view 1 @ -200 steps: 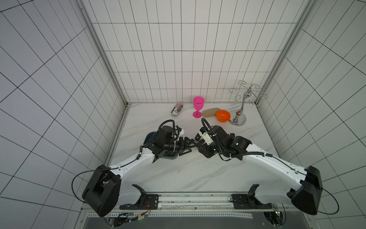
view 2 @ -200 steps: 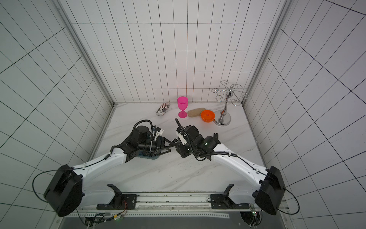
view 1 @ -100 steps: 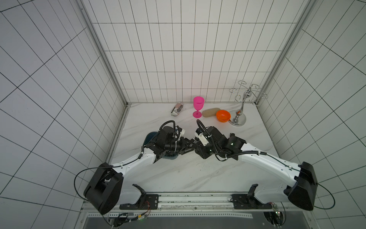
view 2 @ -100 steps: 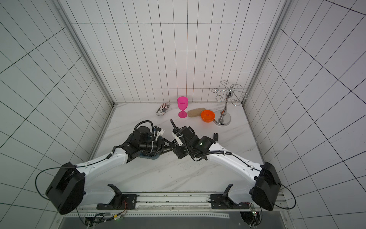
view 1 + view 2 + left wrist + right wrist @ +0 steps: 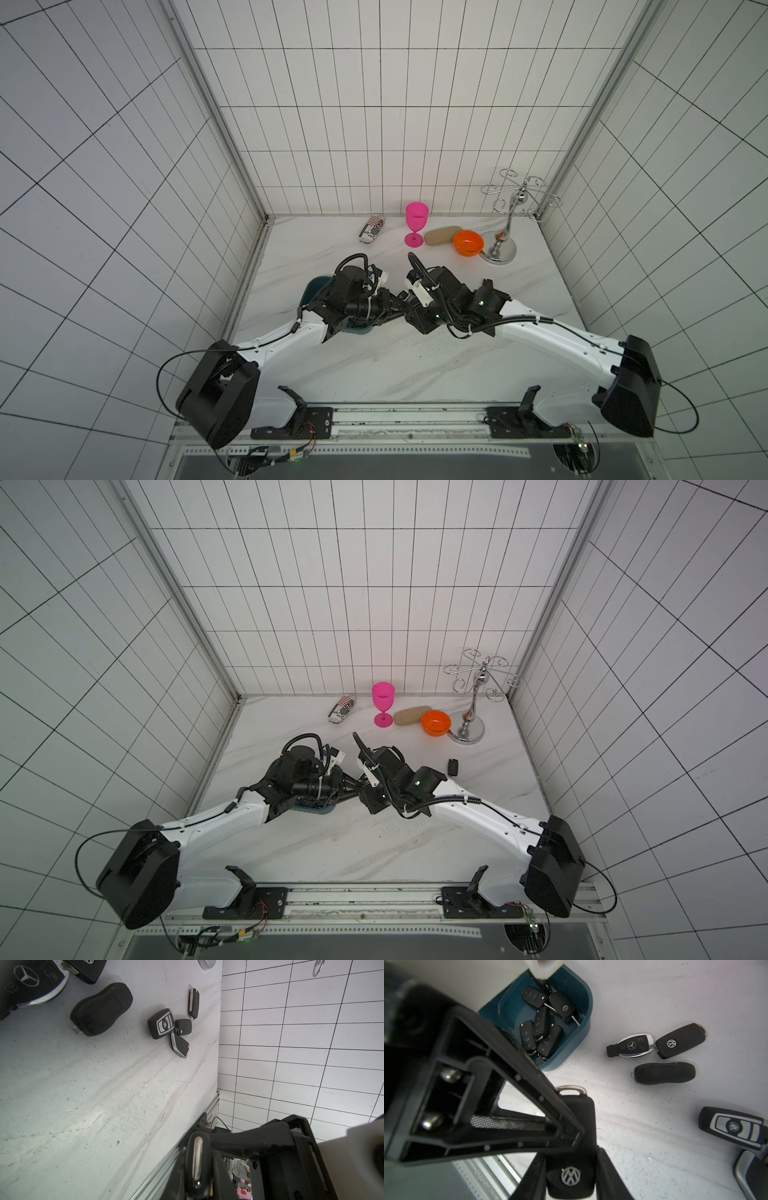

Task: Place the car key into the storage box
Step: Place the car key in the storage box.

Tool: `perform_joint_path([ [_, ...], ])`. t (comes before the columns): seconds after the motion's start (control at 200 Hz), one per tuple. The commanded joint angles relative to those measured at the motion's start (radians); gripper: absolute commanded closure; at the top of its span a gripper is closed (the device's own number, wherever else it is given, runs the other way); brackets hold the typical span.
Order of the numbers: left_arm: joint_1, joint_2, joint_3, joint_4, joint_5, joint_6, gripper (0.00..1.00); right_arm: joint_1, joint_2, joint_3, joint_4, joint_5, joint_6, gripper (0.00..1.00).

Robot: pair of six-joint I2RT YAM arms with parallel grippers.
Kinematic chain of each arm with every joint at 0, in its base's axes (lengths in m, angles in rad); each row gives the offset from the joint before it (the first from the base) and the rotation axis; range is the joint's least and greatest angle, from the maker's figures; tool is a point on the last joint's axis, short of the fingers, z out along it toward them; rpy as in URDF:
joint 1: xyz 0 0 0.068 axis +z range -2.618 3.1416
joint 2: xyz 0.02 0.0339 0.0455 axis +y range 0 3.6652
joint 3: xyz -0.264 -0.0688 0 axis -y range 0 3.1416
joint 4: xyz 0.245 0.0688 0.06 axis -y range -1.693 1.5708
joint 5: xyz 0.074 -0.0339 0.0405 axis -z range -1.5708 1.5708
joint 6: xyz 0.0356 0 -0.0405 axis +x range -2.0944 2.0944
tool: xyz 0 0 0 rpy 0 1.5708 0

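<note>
My left end effector (image 5: 197,1169), spread wide a second ago, is now clamped on the black plastic car key (image 5: 578,1113) with a silver VW badge. My right end effector (image 5: 571,1182) also grips it, mid-frame in both top views, beside the dark teal plastic storage box (image 5: 571,1047). Five key fobs (image 5: 562,1006) show inside it; seven lie loose on the white marbled surface (image 5: 83,1105).
</note>
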Motion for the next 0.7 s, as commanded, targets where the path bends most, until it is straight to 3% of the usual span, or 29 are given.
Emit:
perform_joint_path([
  [0.0, -0.015, 0.006, -0.003, 0.026, 0.002, 0.005, 0.87, 0.010, 0.017, 0.048, 0.009, 0.004, 0.000, 0.56],
  [0.035, -0.014, 0.003, -0.001, 0.022, 0.001, 0.007, 0.87, 0.010, 0.017, 0.051, 0.004, -0.004, -0.004, 0.48],
  [0.15, -0.011, -0.002, 0.006, -0.014, -0.014, 0.035, 0.87, 0.011, 0.003, 0.034, -0.001, 0.009, -0.004, 0.36],
  [0.305, 0.028, -0.003, 0.008, -0.057, -0.022, 0.068, 0.87, 0.005, -0.038, -0.001, -0.007, 0.032, -0.011, 0.33],
  [0.425, 0.113, -0.023, 0.031, -0.173, -0.052, 0.148, 0.88, -0.007, -0.078, -0.023, -0.022, 0.067, -0.012, 0.32],
  [0.61, 0.263, -0.067, 0.132, -0.544, -0.270, 0.364, 0.88, -0.097, -0.146, -0.058, -0.080, 0.148, -0.011, 0.28],
  [0.7, 0.309, -0.060, 0.162, -0.643, -0.390, 0.435, 0.88, -0.150, -0.187, -0.069, -0.113, 0.196, -0.011, 0.24],
])
